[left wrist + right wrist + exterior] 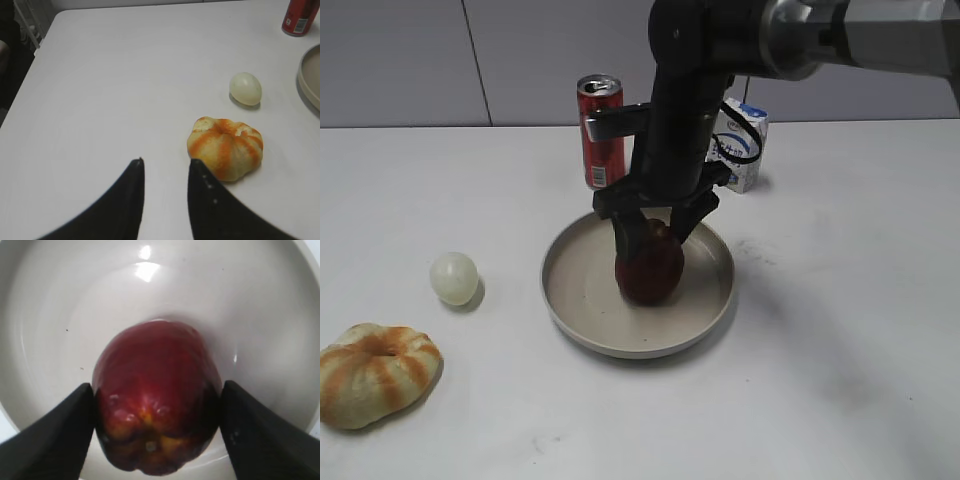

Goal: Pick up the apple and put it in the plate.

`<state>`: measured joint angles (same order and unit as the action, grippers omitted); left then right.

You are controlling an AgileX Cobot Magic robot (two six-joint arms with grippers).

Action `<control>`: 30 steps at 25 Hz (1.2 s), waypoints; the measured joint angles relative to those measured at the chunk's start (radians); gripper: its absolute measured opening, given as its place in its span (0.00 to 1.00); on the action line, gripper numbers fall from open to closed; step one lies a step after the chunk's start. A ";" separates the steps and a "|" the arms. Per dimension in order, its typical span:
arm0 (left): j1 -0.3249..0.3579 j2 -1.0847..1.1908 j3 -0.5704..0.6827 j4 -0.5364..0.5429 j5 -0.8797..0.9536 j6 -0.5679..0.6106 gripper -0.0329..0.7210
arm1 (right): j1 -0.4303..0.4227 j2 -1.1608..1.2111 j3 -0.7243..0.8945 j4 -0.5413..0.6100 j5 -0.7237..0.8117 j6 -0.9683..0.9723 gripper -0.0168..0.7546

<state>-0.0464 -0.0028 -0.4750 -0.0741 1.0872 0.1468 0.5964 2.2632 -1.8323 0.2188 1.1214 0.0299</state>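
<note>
The dark red apple stands in the beige plate, its underside resting on or just above the plate floor. My right gripper reaches down from above and is shut on the apple, one finger on each side. The right wrist view shows the apple between the fingers of the right gripper with the plate beneath it. My left gripper is open and empty above bare table, left of the bread ring. The plate's rim shows at the right edge of the left wrist view.
A red can and a small white-blue carton stand behind the plate. A pale round ball and a tan striped bread ring lie on the table to the left; both also show in the left wrist view, ball and bread ring.
</note>
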 joint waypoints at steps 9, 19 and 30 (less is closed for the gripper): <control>0.000 0.000 0.000 0.000 0.000 0.000 0.36 | -0.023 -0.009 -0.131 0.002 0.082 -0.001 0.85; 0.000 0.000 0.000 0.000 0.000 0.000 0.36 | -0.340 -0.196 -0.078 -0.113 0.083 -0.001 0.82; 0.000 0.000 0.000 0.000 0.000 0.000 0.36 | -0.534 -0.597 0.442 -0.143 0.081 -0.051 0.79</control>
<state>-0.0464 -0.0028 -0.4750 -0.0741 1.0872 0.1468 0.0622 1.6666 -1.3898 0.0757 1.2029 -0.0211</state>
